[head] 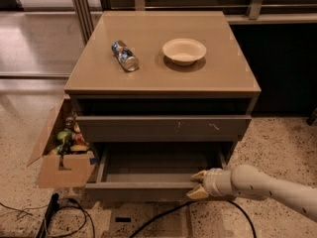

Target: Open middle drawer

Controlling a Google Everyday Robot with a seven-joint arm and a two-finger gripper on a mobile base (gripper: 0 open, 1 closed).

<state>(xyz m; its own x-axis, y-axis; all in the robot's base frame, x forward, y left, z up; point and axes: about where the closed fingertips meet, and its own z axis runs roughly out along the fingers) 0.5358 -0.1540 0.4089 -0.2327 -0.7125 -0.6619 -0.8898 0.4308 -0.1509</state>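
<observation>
Here, pulled-out middle drawer (pixel 141 192), pincer (pixel 199 184) at its front's right end.

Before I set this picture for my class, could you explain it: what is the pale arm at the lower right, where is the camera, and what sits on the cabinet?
This is a mobile robot with one arm. Its single camera looks down at the front of a tan-topped grey-brown cabinet; where the camera is mounted is not known. The pale arm reaches in from the lower right. Its cream-tipped gripper is at the right end of the wide grey-brown middle drawer, which stands open and shows a shallow grey tray. On top are a crumpled silver-and-blue can, lying on its side, and a round cream bowl, upright. An open cardboard box of oddments stands on the floor at the picture's left.
</observation>
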